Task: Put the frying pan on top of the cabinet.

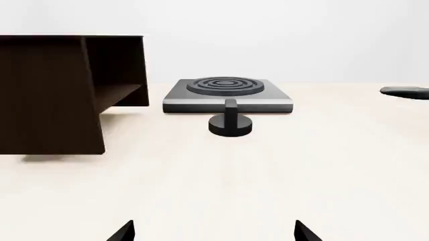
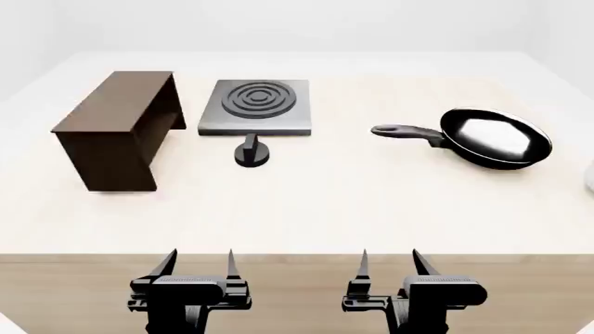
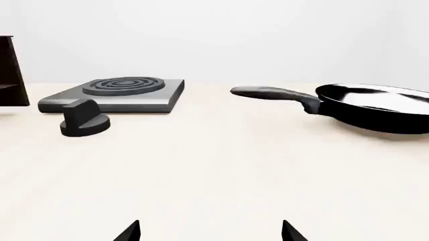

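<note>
Frying pan [image 2: 494,137]: toward the counter's [image 2: 371,209] right edge, upright, handle pointing at the middle, so you can take it from the side. Cabinet [image 2: 116,125]: near the left edge, flat top bare, ready to receive it. Burner plate [image 2: 257,106] and knob [image 2: 250,152]: between them. Left gripper [image 2: 197,268] and right gripper [image 2: 390,268]: at the near edge, fingers apart, empty.

- frying pan [image 2: 496,138] showing glossy black, inside reflecting pale
- cabinet [image 2: 113,129] looking like matt dark brown wood
- burner plate [image 2: 256,106] appearing smooth grey metal
- table [image 2: 307,209] showing pale matt wood grain
</note>
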Tool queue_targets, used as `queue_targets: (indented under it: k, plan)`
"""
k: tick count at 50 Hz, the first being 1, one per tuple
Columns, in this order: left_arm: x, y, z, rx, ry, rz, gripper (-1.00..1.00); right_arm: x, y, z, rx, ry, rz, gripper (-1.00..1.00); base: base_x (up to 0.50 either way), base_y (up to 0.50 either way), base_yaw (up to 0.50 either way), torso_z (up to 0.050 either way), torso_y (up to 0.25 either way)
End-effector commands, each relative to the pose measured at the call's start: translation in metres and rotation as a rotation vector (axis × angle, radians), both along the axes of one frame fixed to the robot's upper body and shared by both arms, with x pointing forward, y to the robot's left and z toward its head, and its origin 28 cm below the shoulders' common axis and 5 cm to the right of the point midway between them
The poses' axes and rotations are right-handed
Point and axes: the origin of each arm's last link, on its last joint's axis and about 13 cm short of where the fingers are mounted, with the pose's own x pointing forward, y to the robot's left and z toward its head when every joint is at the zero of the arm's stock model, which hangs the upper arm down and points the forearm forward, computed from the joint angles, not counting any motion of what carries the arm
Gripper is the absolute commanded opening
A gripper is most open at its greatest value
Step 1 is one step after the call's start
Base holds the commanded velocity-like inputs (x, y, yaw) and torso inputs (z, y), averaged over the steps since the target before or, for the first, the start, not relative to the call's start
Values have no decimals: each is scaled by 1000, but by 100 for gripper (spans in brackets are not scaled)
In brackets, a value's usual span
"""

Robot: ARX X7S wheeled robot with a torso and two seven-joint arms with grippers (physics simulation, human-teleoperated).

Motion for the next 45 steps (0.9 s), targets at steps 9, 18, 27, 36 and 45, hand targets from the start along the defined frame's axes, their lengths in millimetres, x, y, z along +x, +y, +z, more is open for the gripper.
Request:
queue_targets:
  k: [9, 18, 27, 36, 45]
  plan:
    - [1, 0, -1, 20, -3, 7, 100, -1, 1, 0, 11, 3, 18, 100, 0, -15, 0, 0, 0]
    - [1, 0, -2, 29, -6, 12, 100, -1, 1, 1, 0, 18, 3, 100, 0, -478, 0, 0, 0]
    - [1, 0, -2, 33, -3, 13, 100, -1, 1, 1, 8, 22, 7, 100, 0, -500, 0, 0, 0]
    - [1, 0, -2, 35, -6, 16, 100, -1, 1, 2, 15, 14, 5, 100, 0, -500, 0, 0, 0]
    - [1, 0, -2, 37, -8, 16, 100, -1, 1, 3, 16, 13, 4, 100, 0, -500, 0, 0, 0]
